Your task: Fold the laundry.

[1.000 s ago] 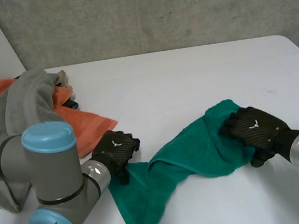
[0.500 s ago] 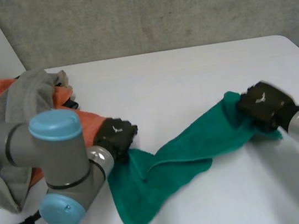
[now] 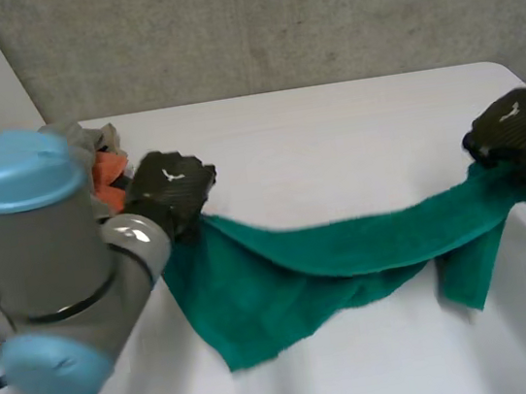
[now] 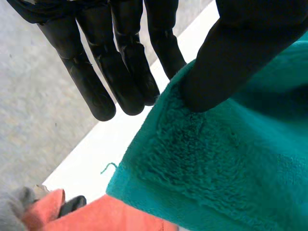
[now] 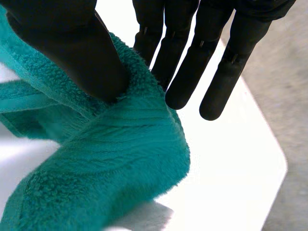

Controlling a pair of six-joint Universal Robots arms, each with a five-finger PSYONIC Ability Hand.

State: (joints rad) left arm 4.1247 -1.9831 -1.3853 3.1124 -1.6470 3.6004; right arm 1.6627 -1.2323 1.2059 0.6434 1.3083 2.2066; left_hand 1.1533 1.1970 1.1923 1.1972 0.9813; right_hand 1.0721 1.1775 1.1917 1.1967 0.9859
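The white table [image 3: 332, 128] lies under the green towel [image 3: 349, 249], which is pulled out long. A heap of orange and grey clothes [image 3: 102, 166] sits beside the towel's left end. The left hand [image 3: 172, 188] pinches that end with thumb and fingers. The right hand [image 3: 516, 127] pinches the other end the same way.

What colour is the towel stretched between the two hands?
Plain teal green towel, no pattern; the head view shows it best.

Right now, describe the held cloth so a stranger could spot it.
Over the white table, a teal terry towel stretches between the left hand and right hand, each pinching one end. The laundry heap by the left hand is orange and grey, not teal.
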